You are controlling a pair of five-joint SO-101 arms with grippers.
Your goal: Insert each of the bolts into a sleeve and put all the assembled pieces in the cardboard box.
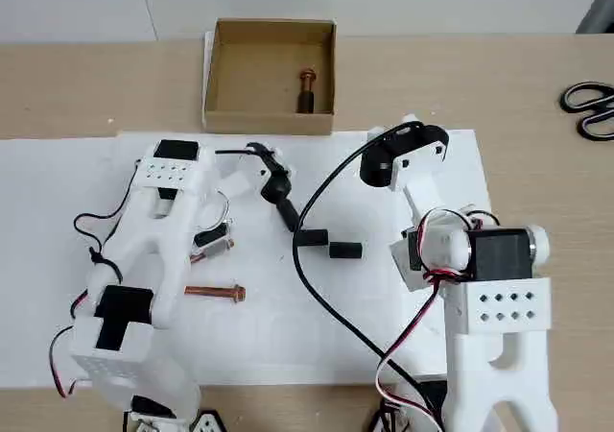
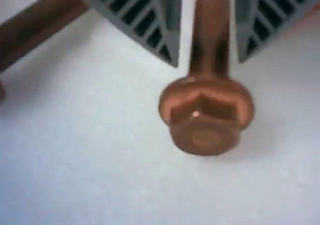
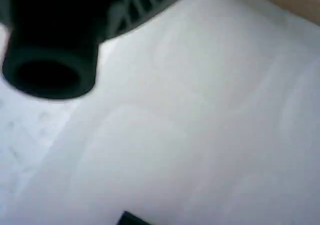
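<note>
My left gripper (image 2: pixel 206 55) is shut on a copper bolt (image 2: pixel 205 112), its fingers on either side of the shaft and the hex head sticking out just over the white sheet. In the high view this gripper (image 1: pixel 213 240) is at the sheet's left. A second copper bolt (image 1: pixel 216 293) lies loose in front of it. My right gripper (image 1: pixel 384 168) is shut on a black sleeve (image 3: pixel 50 60) above the sheet's far right part. Three more black sleeves (image 1: pixel 310 238) (image 1: pixel 345 251) lie mid-sheet. The cardboard box (image 1: pixel 221 77) at the back holds one bolt in a sleeve (image 1: pixel 307 88).
A white sheet (image 1: pixel 288 336) covers the wooden table. A black cable (image 1: pixel 317 288) loops across it from the right arm, and another black cable end (image 1: pixel 278 187) lies near the left arm. Scissors (image 1: pixel 590 106) rest at the far right edge.
</note>
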